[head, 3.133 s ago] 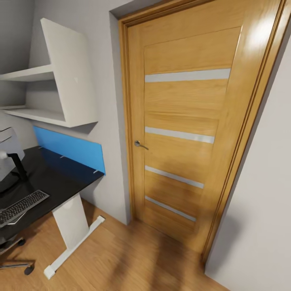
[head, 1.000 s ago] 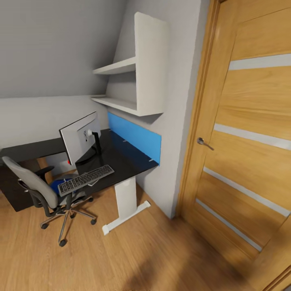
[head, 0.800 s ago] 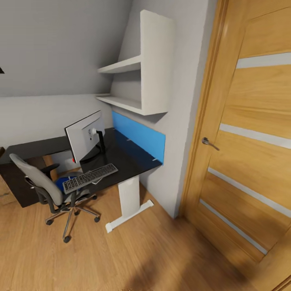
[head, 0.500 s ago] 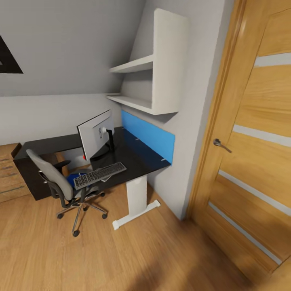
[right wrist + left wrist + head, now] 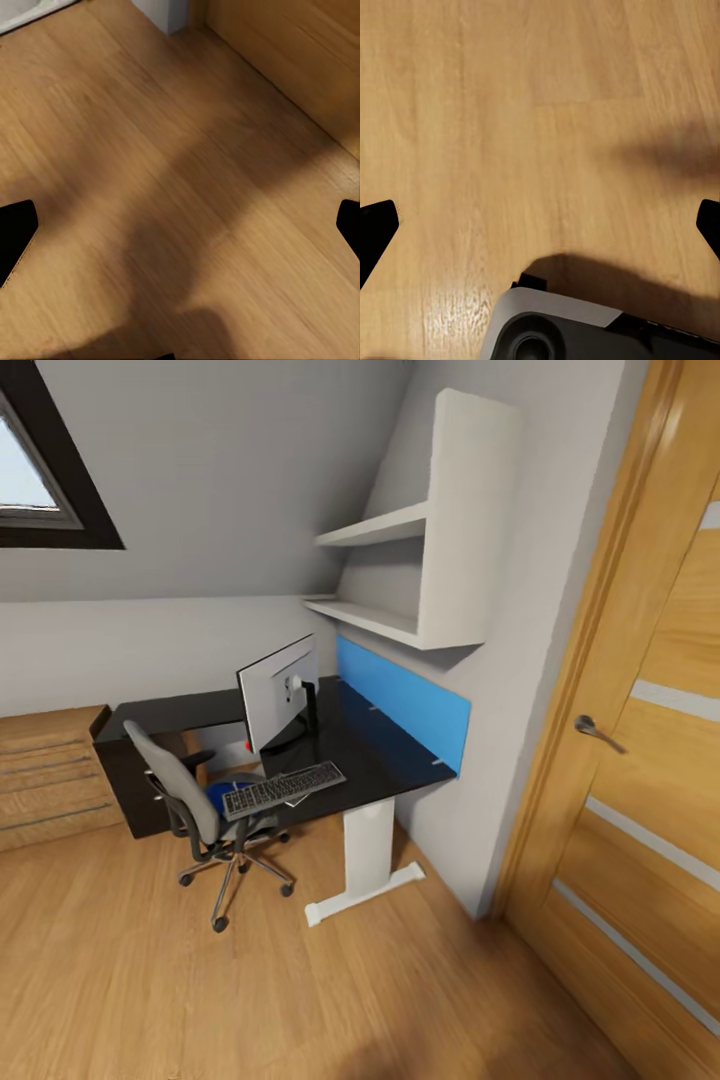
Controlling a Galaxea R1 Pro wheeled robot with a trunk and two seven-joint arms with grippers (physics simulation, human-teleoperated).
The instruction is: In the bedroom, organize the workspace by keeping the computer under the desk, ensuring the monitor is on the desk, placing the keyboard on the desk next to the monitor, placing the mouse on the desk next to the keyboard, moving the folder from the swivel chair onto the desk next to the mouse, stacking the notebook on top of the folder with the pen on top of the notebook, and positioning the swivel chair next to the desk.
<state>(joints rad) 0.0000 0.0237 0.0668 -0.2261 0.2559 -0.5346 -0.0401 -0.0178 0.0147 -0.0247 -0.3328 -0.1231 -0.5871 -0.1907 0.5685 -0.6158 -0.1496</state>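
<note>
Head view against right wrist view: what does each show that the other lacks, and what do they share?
Head view: the desk with monitor and keyboard, the chair with the folder on its seat, shelves, a window, a wooden chest. Right wrist view: the right gripper, open, its fingertips wide apart above the floor. Both: that wooden floor and the door.

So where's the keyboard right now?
In the head view, the keyboard lies at the front edge of the black desk, just in front of the monitor, above the swivel chair.
</note>
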